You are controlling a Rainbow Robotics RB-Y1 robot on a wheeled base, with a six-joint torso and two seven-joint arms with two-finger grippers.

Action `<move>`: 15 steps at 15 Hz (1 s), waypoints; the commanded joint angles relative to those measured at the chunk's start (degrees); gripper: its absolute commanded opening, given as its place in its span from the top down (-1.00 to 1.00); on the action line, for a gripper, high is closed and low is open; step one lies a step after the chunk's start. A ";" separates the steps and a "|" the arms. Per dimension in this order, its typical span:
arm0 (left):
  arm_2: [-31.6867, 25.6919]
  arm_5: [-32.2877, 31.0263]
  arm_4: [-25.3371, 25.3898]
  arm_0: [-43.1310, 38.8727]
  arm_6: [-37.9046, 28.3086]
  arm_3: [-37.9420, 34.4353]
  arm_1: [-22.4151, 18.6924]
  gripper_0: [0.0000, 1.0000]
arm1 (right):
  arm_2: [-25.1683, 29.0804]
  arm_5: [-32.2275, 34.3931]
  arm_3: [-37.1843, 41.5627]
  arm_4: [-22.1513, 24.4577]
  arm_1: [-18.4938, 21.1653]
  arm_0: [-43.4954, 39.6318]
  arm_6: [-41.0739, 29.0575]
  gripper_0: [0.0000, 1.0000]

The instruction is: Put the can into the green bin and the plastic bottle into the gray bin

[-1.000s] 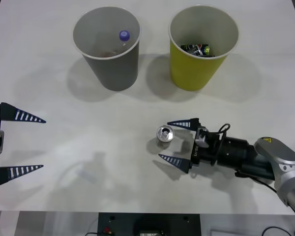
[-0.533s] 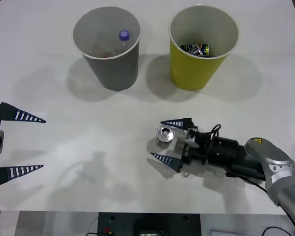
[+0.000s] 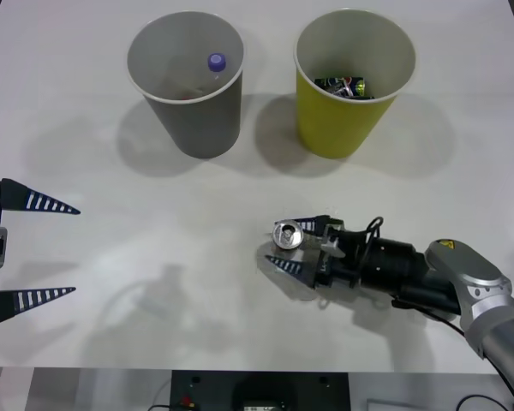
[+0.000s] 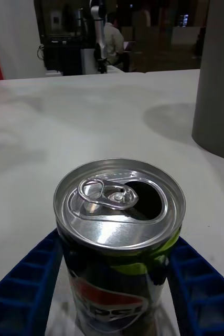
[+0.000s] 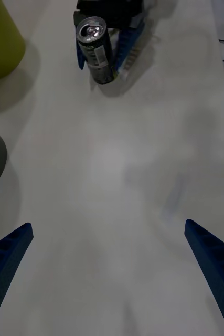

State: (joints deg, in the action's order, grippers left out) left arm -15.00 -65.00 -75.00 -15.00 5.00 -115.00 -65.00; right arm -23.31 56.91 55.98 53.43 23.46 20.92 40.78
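While the small dark drink can with its silver pull-tab top [image 3: 287,234] stands upright on the white table [image 3: 154,197] in the front view, the right gripper [image 3: 293,244] lies low and nearly level around it, one blue ribbed finger on either side of the body, still closing in on it. Ahead of that claw and well apart stand the tall yellow-green tapered bin [image 3: 351,81], already holding a dark can with green marks [image 3: 344,85], and the dark gray tapered bin [image 3: 188,81], where the clear plastic bottle with a blue-purple cap [image 3: 216,62] rests inside. The left gripper [image 3: 30,250] waits far off at the table's edge, fingers spread wide.

From the right wrist, the can [image 4: 119,236] sits squarely between the fingers [image 4: 22,286], which do not yet press on its wall; its mouth is open, so it is probably empty, light, thin-walled and slick. A mid-body hold with modest squeeze seems safest against denting or slipping.

From the left wrist, the can [image 5: 95,50] stands between the far claw's closing fingers.
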 commanded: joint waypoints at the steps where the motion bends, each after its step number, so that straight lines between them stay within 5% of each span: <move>1: 0.00 0.00 0.00 0.00 0.00 0.00 0.00 -1.00 | -0.07 0.04 0.00 0.01 0.01 0.00 0.00 1.00; 9: 0.00 0.00 0.00 0.00 0.00 0.00 0.00 -1.00 | -0.07 0.04 1.85 -1.66 0.97 -0.17 -2.11 1.00; 15: 0.00 0.00 0.00 0.00 0.00 0.00 0.00 -1.00 | -0.07 -6.64 19.60 4.23 8.97 -5.80 -20.83 1.00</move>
State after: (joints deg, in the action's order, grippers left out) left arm -15.00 -65.00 -75.00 -15.00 5.00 -115.00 -65.00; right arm -23.33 51.49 73.08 56.51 31.42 16.00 22.49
